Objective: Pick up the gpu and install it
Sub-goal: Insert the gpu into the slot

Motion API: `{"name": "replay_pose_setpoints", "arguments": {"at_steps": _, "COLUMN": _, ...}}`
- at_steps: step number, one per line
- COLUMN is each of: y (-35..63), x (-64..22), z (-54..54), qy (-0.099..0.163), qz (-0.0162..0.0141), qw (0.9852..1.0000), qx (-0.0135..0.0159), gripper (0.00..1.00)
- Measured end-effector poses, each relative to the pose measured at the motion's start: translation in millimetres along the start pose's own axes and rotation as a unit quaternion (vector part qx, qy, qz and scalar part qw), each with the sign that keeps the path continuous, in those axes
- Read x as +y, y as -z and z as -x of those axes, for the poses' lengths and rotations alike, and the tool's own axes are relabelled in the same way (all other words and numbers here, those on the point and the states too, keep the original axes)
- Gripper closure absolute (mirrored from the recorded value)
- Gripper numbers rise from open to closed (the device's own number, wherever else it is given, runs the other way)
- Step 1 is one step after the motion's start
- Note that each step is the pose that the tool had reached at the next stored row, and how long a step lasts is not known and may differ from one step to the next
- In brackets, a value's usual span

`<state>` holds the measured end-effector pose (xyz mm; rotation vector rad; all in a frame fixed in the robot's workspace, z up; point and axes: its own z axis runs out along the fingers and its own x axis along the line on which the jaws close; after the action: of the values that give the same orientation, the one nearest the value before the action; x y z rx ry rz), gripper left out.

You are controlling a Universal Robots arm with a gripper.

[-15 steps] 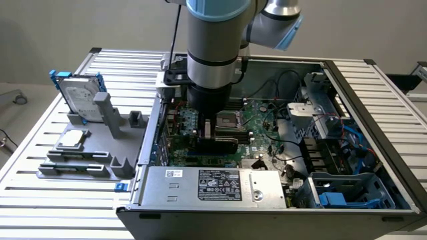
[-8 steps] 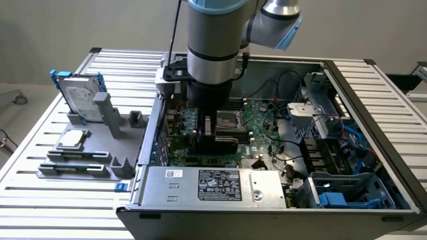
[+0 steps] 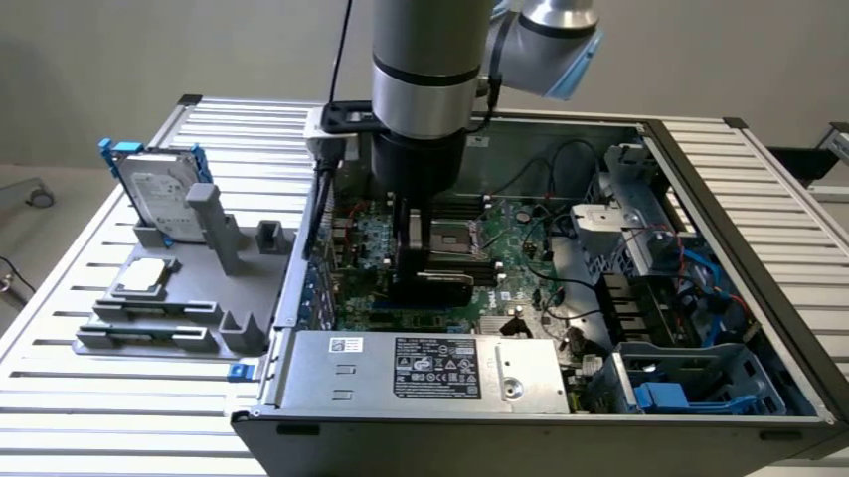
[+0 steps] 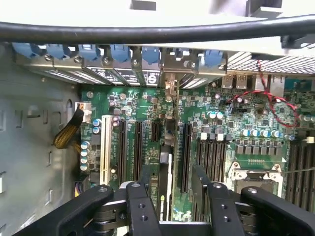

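The gpu (image 4: 168, 179) stands edge-on in a motherboard (image 4: 231, 123) slot inside the computer case (image 3: 531, 447) at frame centre, apparently seated, the jaws parted astride it and seemingly gripping nothing, so installation looks nearly complete.

We see the gpu (image 4: 167, 172) edge-on, a thin card standing upright on the green motherboard (image 4: 197, 110), in line with the long black slots beside it. One side looks black, and a pale strip runs along its edge. Its silver bracket end reaches the case's rear wall. It sits between the spread fingers of the gripper (image 4: 172, 173), with a gap on either side.
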<state>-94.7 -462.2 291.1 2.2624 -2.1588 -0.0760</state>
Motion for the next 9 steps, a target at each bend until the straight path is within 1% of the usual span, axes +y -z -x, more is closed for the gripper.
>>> {"name": "replay_pose_setpoints", "arguments": {"at_steps": 4, "y": 17.7, "x": 0.6, "z": 0.4, "qy": 0.001, "qz": 0.0002, "qw": 1.0, "qx": -0.0004, "gripper": 0.54}}
{"name": "replay_pose_setpoints", "arguments": {"at_steps": 5, "y": 20.6, "x": 0.7, "z": 0.5, "qy": 0.001, "qz": 0.0003, "qw": 1.0, "qx": -0.0008, "gripper": 0.56}}
{"name": "replay_pose_setpoints", "arguments": {"at_steps": 6, "y": 21.1, "x": 0.7, "z": 0.3, "qy": 0.001, "qz": 0.0003, "qw": 1.0, "qx": -0.0018, "gripper": 0.62}}
{"name": "replay_pose_setpoints", "arguments": {"at_steps": 7, "y": 21.1, "x": 0.8, "z": 0.3, "qy": 0.001, "qz": 0.0003, "qw": 1.0, "qx": -0.0028, "gripper": 0.62}}
{"name": "replay_pose_setpoints", "arguments": {"at_steps": 9, "y": 21.1, "x": 0.8, "z": 0.4, "qy": 0.001, "qz": 0.0002, "qw": 1.0, "qx": -0.0049, "gripper": 0.75}}
